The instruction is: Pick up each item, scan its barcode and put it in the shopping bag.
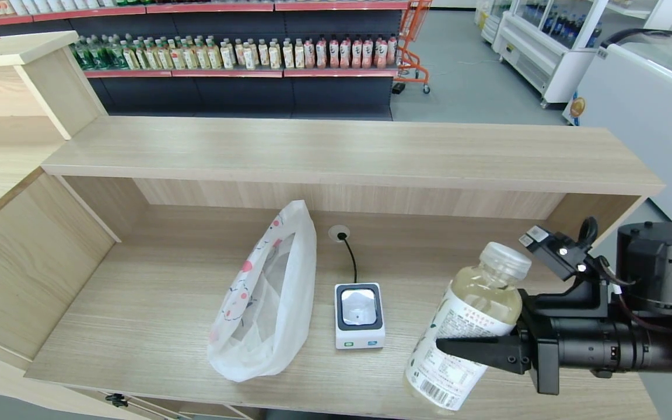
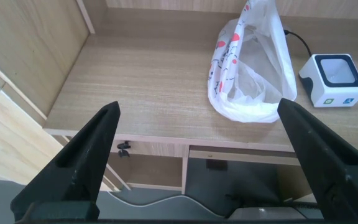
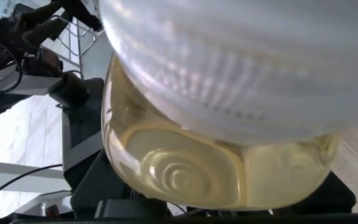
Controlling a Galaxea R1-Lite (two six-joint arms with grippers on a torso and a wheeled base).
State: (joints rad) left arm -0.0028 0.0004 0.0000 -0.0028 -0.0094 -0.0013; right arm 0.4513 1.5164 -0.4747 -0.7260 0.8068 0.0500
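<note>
My right gripper (image 1: 470, 341) is clamped across the middle of the bottle (image 1: 476, 309): one dark finger (image 1: 476, 349) lies over the label, and the other is hidden behind the bottle. The bottle is clear, holds a pale yellow liquid and has a white cap (image 1: 505, 259). It is held tilted above the right front part of the counter (image 1: 155, 315), cap up and toward the back, base toward the front edge. A barcode (image 1: 438, 394) is printed on the label near the base, on the side turned toward the head camera. In the right wrist view the bottle (image 3: 216, 124) is seen from very close, cap nearest the lens. The scanner (image 1: 359, 315), a white box with a dark window facing up, sits on the counter to the left of the bottle and apart from it, and its black cable (image 1: 350, 256) runs back to a round hole in the counter. Just left of the scanner lies the shopping bag (image 1: 266, 297), white with red dots, its mouth open toward the front. My left gripper (image 2: 199, 106) is spread wide with nothing between its fingers, out past the counter's front edge, with the shopping bag (image 2: 247, 68) and the scanner (image 2: 333, 78) beyond it.
</note>
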